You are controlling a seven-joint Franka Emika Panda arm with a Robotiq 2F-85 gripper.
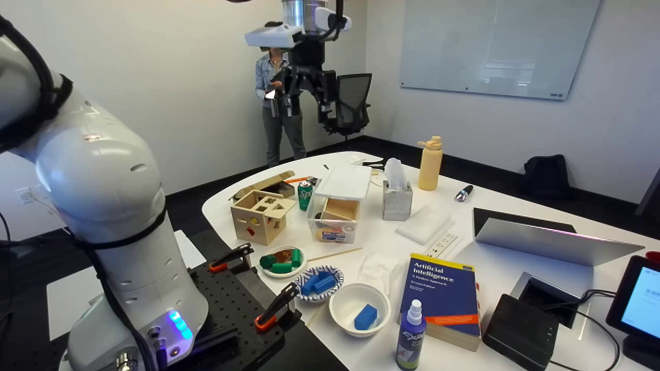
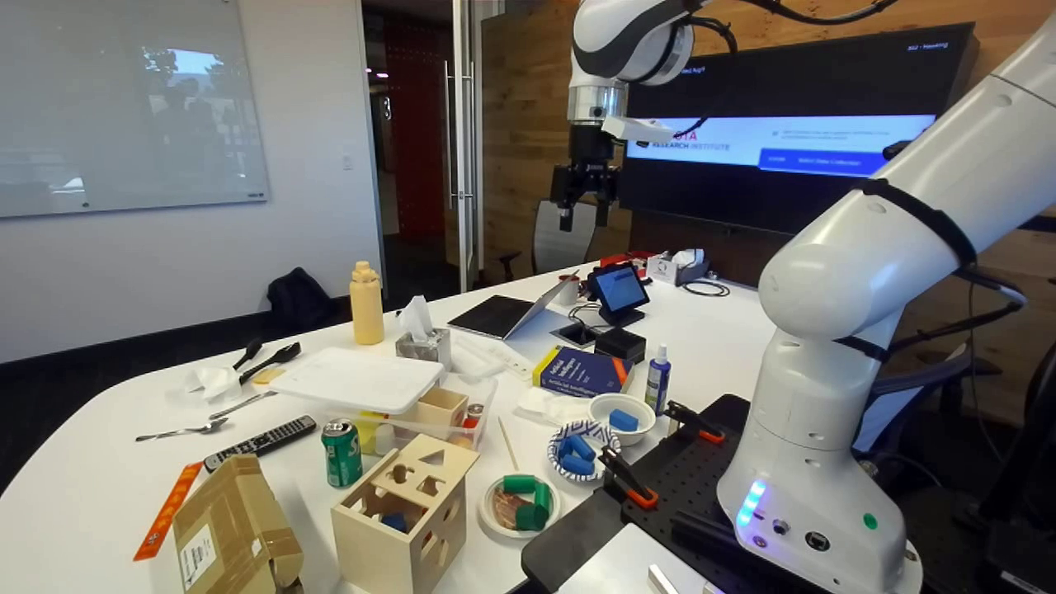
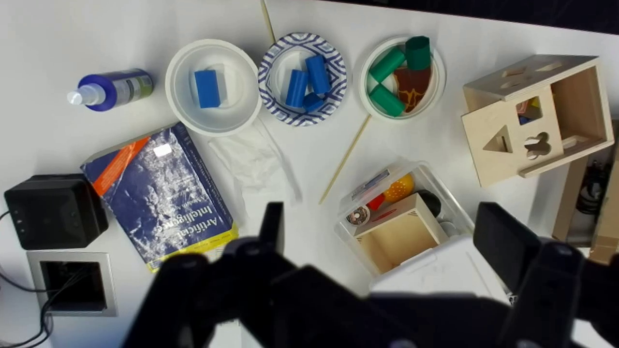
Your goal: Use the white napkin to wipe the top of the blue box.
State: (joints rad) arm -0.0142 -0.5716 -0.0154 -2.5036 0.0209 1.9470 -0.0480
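Gripper [image 3: 389,232]: black, two-jawed, jaws wide apart with nothing held between them; I hang high above the white counter [image 3: 309,159].
Thick dark-blue book [image 3: 164,198]: yellow band, red-orange stripe, white lettering; flat on the counter, front face up. I take it for the task's blue box.
Book's top: pale mottling shows in the wrist view; glare or dirt, I cannot tell.
Crumpled white napkin [image 3: 258,166]: on the counter just beside the book and the round white bowl [image 3: 235,96]; whether it touches the bowl, I cannot tell.
Wiping: none done, as far as I see; the napkin lies out of my grasp and off the book.
Napkin work left: all of it, I judge: lower, pinch, lift it onto the book, wipe.
Bowl rim: a likely snag; I would best pinch away from it.
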